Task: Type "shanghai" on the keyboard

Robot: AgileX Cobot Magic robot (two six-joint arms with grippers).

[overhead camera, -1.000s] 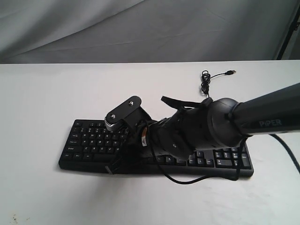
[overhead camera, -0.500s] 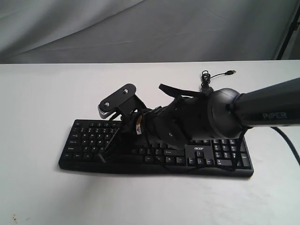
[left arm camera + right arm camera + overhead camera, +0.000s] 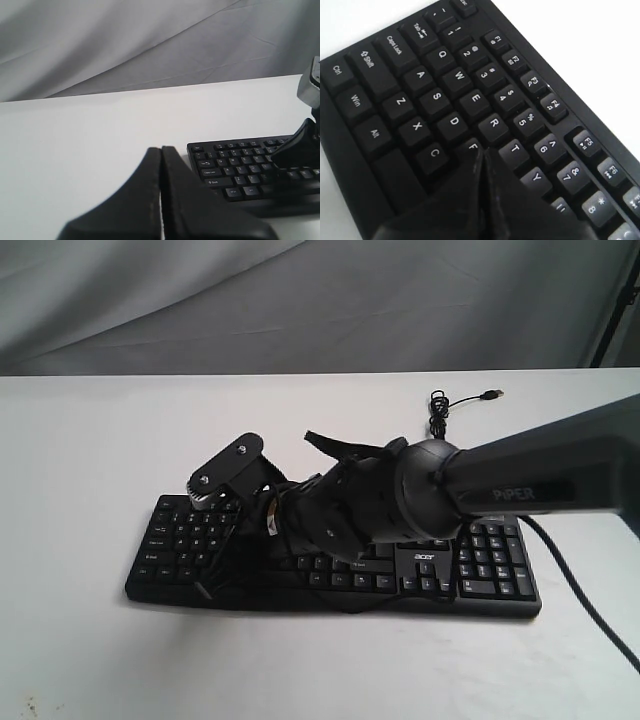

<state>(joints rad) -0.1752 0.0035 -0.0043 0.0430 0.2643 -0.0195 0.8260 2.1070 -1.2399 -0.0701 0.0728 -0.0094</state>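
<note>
The right arm (image 3: pixel 520 485), running off the exterior view at three o'clock, is covering the keyboard's (image 3: pixel 180 540) middle keys. Up close, the right gripper's (image 3: pixel 482 156) pressed-together tips are hiding part of the F key (image 3: pixel 468 146).

White tabletop (image 3: pixel 90 660), creased grey fabric backdrop (image 3: pixel 300 300) behind it; dark pole (image 3: pixel 612 310) at right edge

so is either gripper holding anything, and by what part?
Nothing. Left gripper and right gripper both shut, empty; right one's tip at the keyboard near F.
</note>
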